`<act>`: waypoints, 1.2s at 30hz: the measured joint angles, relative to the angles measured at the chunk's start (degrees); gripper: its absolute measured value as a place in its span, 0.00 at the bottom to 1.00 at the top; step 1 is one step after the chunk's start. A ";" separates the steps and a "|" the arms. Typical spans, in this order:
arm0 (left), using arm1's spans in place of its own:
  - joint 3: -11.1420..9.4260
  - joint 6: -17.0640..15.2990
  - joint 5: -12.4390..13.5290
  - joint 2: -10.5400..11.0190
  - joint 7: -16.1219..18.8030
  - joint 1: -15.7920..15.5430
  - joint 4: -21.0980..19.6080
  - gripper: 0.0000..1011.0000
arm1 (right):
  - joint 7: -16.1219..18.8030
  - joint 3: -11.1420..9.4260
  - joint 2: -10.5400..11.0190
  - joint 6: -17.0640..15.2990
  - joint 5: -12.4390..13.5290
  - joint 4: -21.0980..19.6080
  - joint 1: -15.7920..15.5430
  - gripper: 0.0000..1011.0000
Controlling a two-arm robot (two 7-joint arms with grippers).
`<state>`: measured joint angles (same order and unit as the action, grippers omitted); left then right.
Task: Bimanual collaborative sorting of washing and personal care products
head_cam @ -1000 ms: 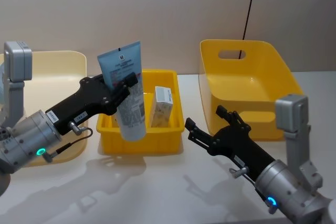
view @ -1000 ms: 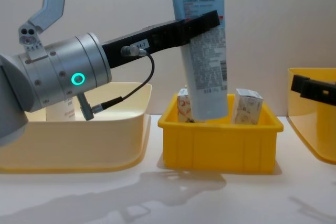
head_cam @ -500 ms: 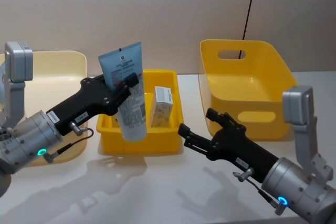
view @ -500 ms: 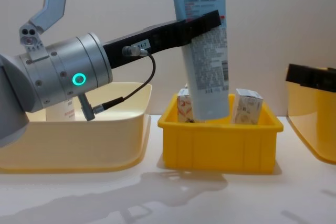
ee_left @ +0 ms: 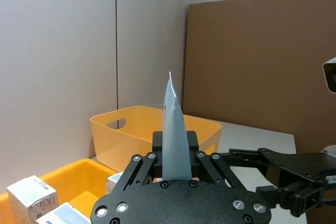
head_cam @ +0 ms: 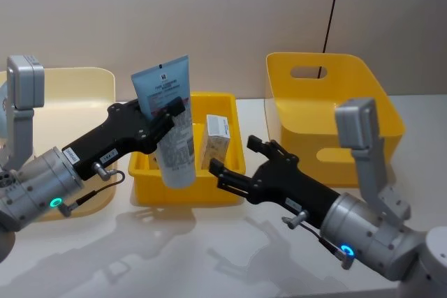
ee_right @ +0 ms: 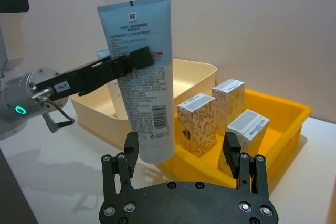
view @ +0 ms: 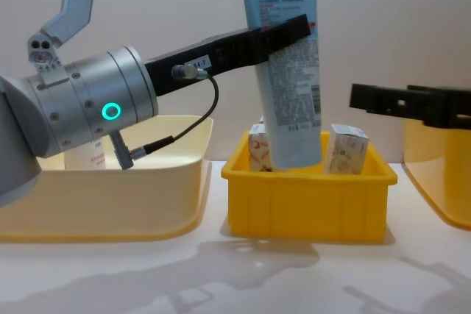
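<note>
My left gripper (head_cam: 167,112) is shut on a tall pale blue tube (head_cam: 170,127) with print, holding it upright, cap down, over the small yellow bin (head_cam: 188,191). From the chest the tube (view: 288,71) hangs with its cap at the height of the bin's rim. Three white cartons with orange patterns (ee_right: 198,124) stand inside that bin. My right gripper (head_cam: 232,156) is open, just right of the tube and above the bin's front right corner, touching nothing. From the right wrist, the tube (ee_right: 143,98) stands ahead of the spread fingers (ee_right: 130,149).
A cream bin (head_cam: 70,99) sits at the left with a white tube (view: 92,154) standing in it. A large yellow bin (head_cam: 328,113) with a handle slot stands at the right. White tabletop lies in front of the bins.
My right gripper has swung left from in front of the large yellow bin toward the tube and the small bin. The left arm and its tube have stayed put.
</note>
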<state>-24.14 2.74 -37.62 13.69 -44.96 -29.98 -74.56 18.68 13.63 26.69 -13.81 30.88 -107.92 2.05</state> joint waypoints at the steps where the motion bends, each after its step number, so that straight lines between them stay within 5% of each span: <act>1: 0.00 0.00 0.00 0.00 0.00 0.00 0.00 0.25 | -0.04 0.18 -0.04 -0.07 -0.18 0.12 0.23 0.99; 17: 0.01 0.00 0.01 0.01 0.00 0.00 0.01 0.25 | -0.53 7.21 -2.81 -1.62 -3.73 5.87 8.53 0.99; 36: 0.01 0.00 0.01 0.00 0.00 0.00 0.01 0.25 | -2.76 11.86 -6.60 -3.80 -7.45 10.80 13.37 0.99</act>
<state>-24.13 2.74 -37.62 13.69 -44.95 -29.98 -74.55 15.92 25.49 20.09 -17.61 23.44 -97.12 15.42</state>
